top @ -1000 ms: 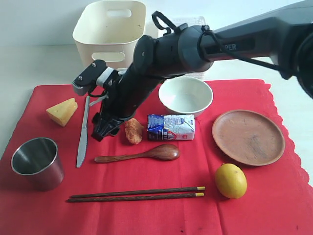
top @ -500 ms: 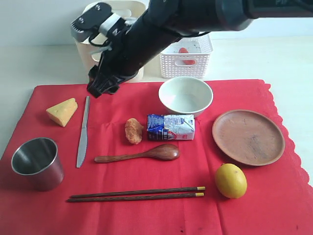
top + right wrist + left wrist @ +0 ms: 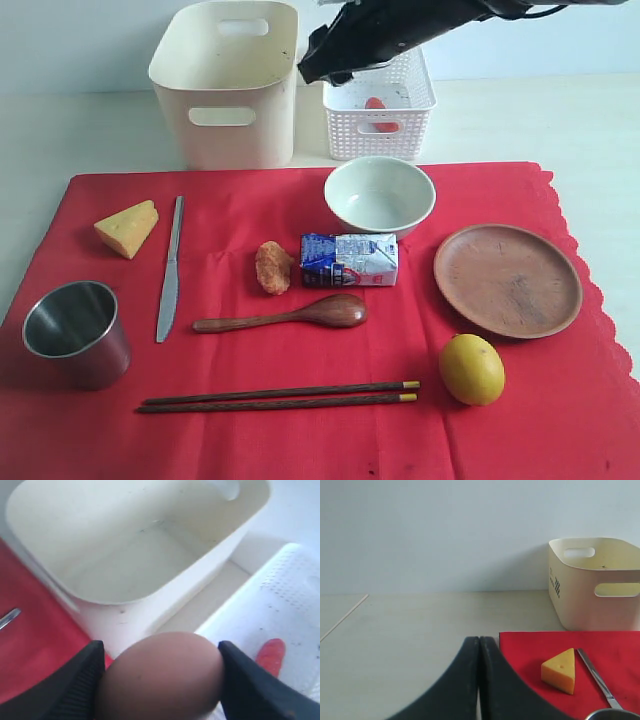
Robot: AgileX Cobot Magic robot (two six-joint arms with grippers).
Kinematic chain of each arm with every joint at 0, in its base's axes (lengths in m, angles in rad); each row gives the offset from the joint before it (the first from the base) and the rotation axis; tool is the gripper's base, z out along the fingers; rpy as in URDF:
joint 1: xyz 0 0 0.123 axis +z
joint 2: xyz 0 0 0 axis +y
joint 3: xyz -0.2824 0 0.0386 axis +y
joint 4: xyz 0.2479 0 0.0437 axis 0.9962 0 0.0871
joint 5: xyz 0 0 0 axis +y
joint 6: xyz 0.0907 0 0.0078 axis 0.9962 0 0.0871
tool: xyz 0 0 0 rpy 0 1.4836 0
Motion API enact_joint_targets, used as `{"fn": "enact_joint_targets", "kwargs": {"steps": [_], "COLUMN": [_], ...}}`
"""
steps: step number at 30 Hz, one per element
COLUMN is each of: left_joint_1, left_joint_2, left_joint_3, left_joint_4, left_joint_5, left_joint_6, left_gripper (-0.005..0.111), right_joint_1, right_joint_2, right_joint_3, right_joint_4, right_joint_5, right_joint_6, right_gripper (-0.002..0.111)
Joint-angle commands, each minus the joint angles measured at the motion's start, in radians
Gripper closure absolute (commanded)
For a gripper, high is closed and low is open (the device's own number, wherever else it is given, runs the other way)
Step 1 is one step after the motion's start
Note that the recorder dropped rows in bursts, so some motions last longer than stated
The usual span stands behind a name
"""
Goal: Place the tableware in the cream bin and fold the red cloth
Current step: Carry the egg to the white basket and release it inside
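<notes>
The red cloth carries the pale green bowl, brown plate, steel cup, knife, wooden spoon and chopsticks. The cream bin stands behind the cloth with nothing showing inside. My right gripper hangs high between the bin and the white basket, shut on a brown egg that fills the space between its fingers. My left gripper is shut and holds nothing, high over bare table off the cloth's left corner; the exterior view does not show it.
A white lattice basket with a red item stands right of the bin. Cheese, a fried piece, a milk carton and a lemon lie among the tableware. The cheese is ahead of the left gripper and off to its right.
My right arm has risen from beside the knife on the cloth and swung up and right, to the gap between bin and basket. Nothing on the cloth has shifted.
</notes>
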Motion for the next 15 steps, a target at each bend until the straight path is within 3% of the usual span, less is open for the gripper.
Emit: {"fn": "enact_joint_targets", "kwargs": {"steps": [1, 15], "left_joint_1": [0.002, 0.002], "left_joint_2": [-0.006, -0.006], "left_joint_3": [0.001, 0.001], "left_joint_4": [0.002, 0.002], "left_joint_5": [-0.003, -0.003], "left_joint_6": [0.000, 0.000], "left_gripper": [0.107, 0.107], "right_joint_1": [-0.038, -0.042], "right_joint_2": [-0.007, 0.178], "right_joint_3": [0.000, 0.000], "right_joint_4": [0.003, 0.029], "right_joint_5": [-0.115, -0.512], "right_joint_6": [0.032, 0.077], "right_gripper": [0.094, 0.094]}}
